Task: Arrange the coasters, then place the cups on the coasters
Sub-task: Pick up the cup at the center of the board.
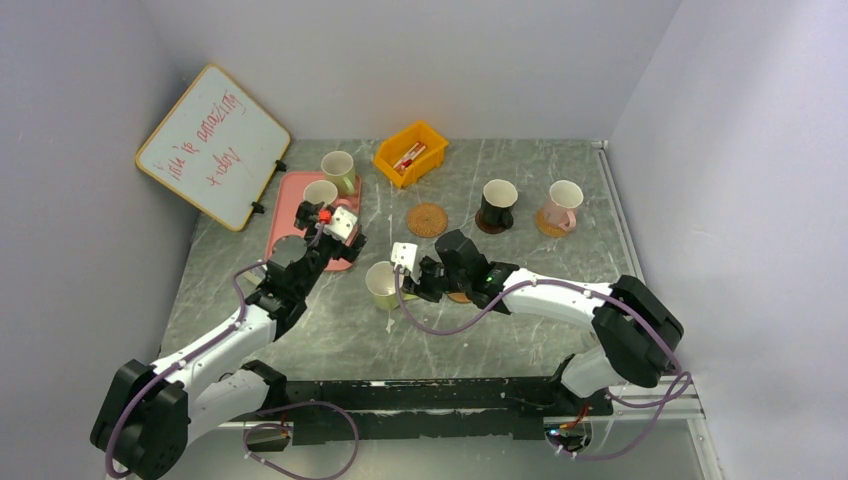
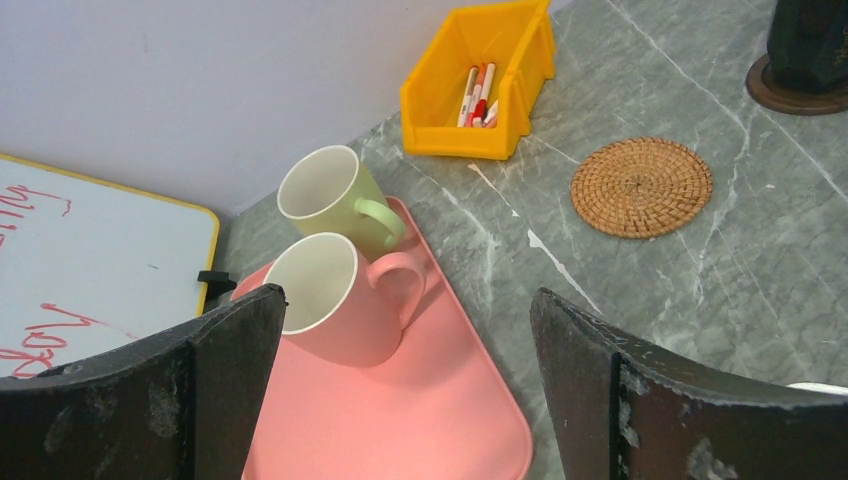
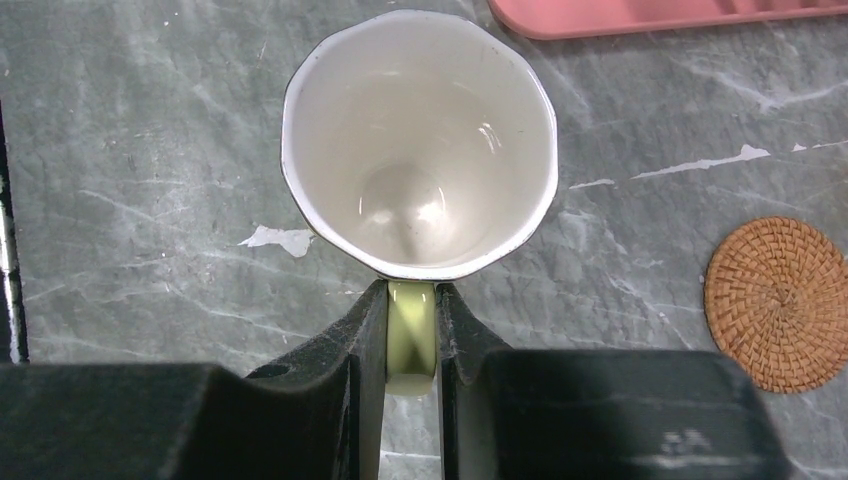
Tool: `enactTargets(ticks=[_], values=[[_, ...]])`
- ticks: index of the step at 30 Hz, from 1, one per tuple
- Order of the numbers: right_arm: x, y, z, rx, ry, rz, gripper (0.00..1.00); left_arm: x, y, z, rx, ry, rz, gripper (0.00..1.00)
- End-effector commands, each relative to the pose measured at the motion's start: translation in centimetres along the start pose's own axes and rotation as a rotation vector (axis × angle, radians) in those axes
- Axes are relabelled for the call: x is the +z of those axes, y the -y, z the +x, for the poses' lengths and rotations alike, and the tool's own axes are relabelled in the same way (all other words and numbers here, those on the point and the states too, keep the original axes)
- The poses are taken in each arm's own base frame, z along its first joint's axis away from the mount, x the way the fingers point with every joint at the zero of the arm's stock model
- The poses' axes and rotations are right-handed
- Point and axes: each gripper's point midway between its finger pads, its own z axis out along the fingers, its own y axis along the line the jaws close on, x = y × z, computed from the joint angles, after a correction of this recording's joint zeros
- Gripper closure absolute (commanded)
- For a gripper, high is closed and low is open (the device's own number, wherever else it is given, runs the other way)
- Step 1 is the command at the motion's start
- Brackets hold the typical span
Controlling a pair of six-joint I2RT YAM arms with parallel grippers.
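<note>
Pale green and standing upright on the bare desk (image 1: 480,345), the near green mug (image 3: 420,140) is the piece in hand. The right tool (image 3: 411,330) is clenched on its handle, one finger on either side, and the mug is not visibly lifted.

Two placements look done. The black mug (image 1: 497,203) sits on the dark coaster (image 2: 770,98), and a pink mug (image 1: 563,205) sits on an orange-brown coaster (image 1: 545,228) at the far right. The woven coaster (image 1: 427,219) lies bare between the yellow bin (image 2: 450,130) and the gripped mug. A brown disc (image 1: 460,297) peeps from under the right arm, too hidden to say more.

The left tool (image 2: 408,300) hangs released, fingers wide, above the pink tray (image 2: 450,430). There the second pink mug (image 2: 330,300) stands with the far green mug (image 2: 330,195) just behind it.

Next, I judge, the right arm should lift straight up, carry the mug to the woven coaster and set it down centred. A grip on the handle alone may let the cup tip, so the move wants to be slow and level.
</note>
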Motion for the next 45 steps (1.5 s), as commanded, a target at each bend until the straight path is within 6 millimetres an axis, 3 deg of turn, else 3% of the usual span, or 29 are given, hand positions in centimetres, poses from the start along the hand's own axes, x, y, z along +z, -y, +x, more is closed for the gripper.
enactTargets(ticks=[1, 14, 25, 33, 39, 45], values=[[-1.2, 1.0, -4.9, -0.038, 0.14, 0.038, 1.0, 0.0, -0.6, -1.1, -0.012, 0.053, -0.028, 0.03], [-3.1, 2.6, -6.0, -0.012, 0.209, 0.096, 1.0, 0.1, -0.6, -1.0, -0.01, 0.05, -0.026, 0.03], [-5.5, 6.4, -6.7, 0.037, 0.274, 0.263, 1.0, 0.2, -0.4, -0.9, -0.007, 0.046, -0.02, 0.03], [-8.3, 10.5, -8.1, 0.033, 0.289, 0.384, 1.0, 0.5, -0.1, -0.3, 0.003, 0.03, -0.004, 0.03], [-10.2, 17.2, -10.0, 0.12, 0.317, 0.502, 1.0, 0.4, 0.0, -0.4, 0.006, 0.032, -0.001, 0.03], [-10.6, 21.3, -10.1, 0.194, 0.36, 0.685, 1.0, 0.3, 0.0, -0.6, 0.001, 0.04, 0.003, 0.03]])
